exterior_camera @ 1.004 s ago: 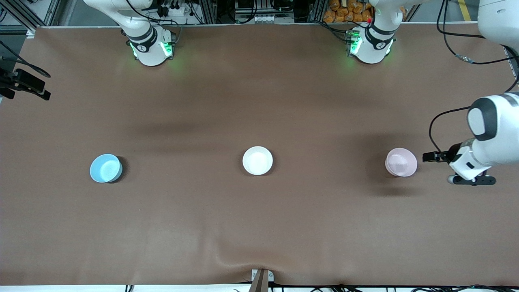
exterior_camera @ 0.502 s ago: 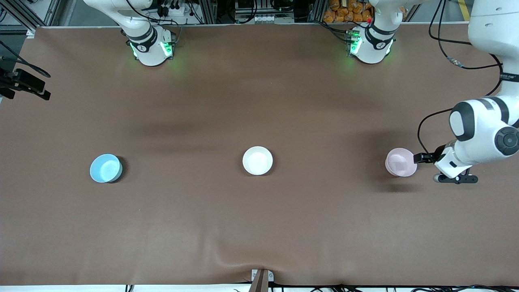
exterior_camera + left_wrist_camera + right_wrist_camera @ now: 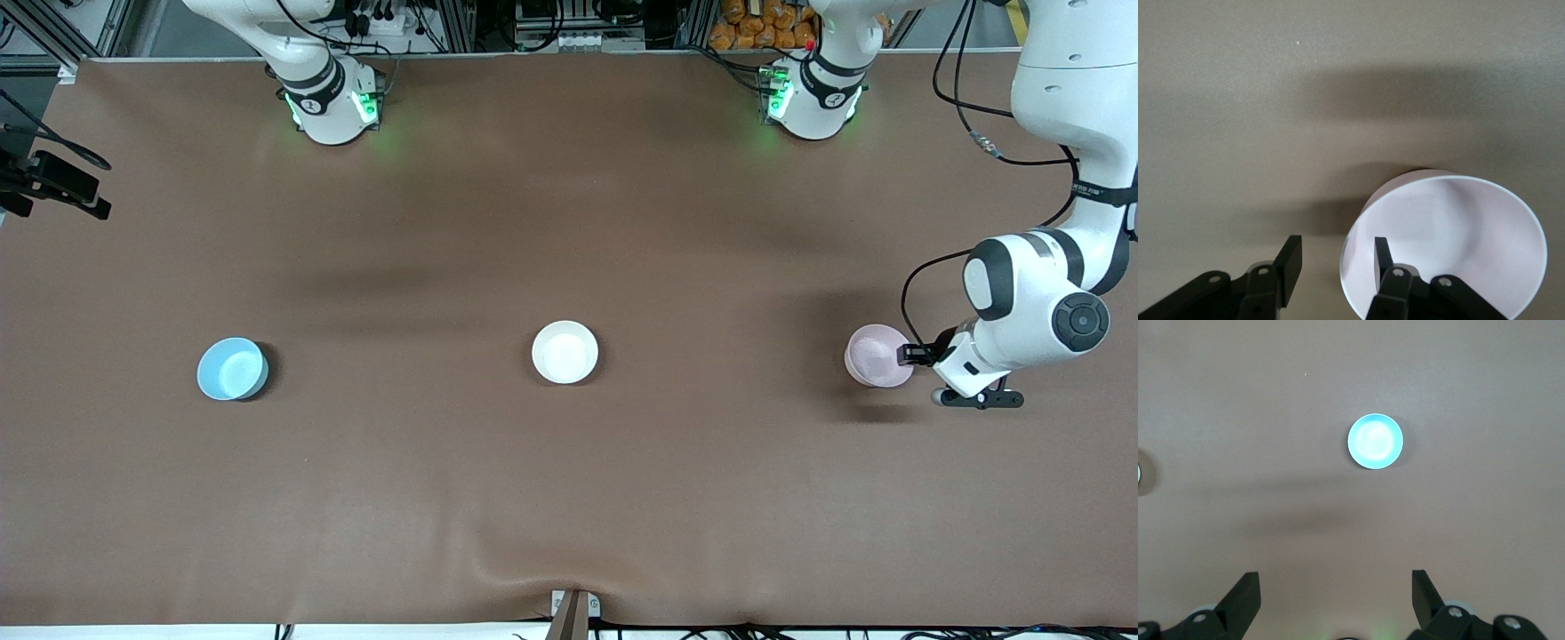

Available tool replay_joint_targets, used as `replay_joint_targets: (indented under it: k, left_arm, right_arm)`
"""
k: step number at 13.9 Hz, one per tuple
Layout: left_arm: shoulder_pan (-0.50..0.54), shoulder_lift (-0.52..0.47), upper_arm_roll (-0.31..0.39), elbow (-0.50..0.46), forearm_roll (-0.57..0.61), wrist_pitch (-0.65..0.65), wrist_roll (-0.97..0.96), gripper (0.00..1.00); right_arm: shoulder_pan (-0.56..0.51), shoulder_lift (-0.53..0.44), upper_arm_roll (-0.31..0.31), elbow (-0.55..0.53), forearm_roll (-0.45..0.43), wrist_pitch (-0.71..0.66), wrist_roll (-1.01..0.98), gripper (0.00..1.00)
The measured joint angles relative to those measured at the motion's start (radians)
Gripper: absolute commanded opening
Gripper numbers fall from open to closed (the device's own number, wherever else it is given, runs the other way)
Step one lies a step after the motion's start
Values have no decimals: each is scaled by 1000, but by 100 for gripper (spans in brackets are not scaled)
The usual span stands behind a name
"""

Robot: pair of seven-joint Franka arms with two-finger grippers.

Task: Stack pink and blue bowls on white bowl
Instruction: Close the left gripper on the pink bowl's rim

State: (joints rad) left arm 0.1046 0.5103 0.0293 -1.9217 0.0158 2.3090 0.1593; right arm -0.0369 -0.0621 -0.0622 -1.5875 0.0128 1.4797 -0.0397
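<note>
Left claw (image 3: pixel 1335 257) straddles pink bowl (image 3: pixel 876 356) rim, not clamped; right claw (image 3: pixel 1335 590) open.

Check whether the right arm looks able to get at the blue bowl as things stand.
Probably yes. The right tool hangs open high over the table, and the blue bowl sits alone on the brown mat at that arm's end, with nothing on or beside it.

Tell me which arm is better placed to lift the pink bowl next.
Left. The left gripper already straddles the pink bowl rim, one finger inside, one outside. The right gripper hangs open high above the table.
</note>
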Motion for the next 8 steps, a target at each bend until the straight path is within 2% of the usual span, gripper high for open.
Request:
replay_joint_targets:
  k: [2,3,6,8]
  left_arm:
    - [-1,0,-3,0,0,0,0,33]
    - [-1,0,-3,0,0,0,0,27]
    - [-1,4,-4,0,0,0,0,1]
    - [-1,5,-4,0,0,0,0,0]
  right_arm:
    - [0,0,0,0,0,0,0,100]
    - [0,0,0,0,0,0,0,100]
    - [0,0,0,0,0,0,0,100]
    - [0,0,0,0,0,0,0,100]
